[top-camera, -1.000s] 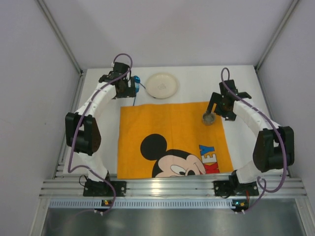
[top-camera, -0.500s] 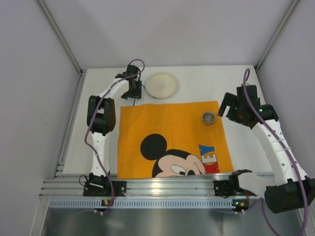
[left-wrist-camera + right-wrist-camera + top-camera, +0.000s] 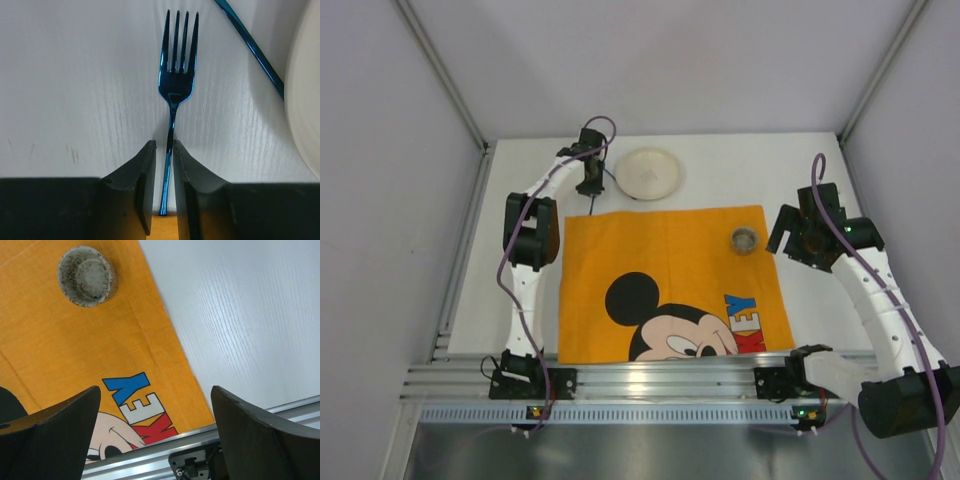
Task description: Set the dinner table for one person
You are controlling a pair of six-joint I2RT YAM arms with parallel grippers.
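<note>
While the left gripper (image 3: 164,147) closes around the fork (image 3: 177,80) handle, I note:
Glossy blue four-tined fork flat on matte white dinner table (image 3: 75,75) beside round cream plate (image 3: 305,90); right gripper (image 3: 156,390) spread wide beside woven orange cloth (image 3: 75,340).

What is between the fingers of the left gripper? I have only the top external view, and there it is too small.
Observer: The handle of a blue fork, tines pointing away from the left gripper. Whether the fingers press it, I cannot tell.
Operator: Does the fork lie on the cloth?
Observer: Its head lies on the white dinner table; orange cloth shows only below the fingers.
Operator: Does the right gripper carry something?
Observer: No, the right gripper is open and empty; the speckled cup stands apart on the cloth.
</note>
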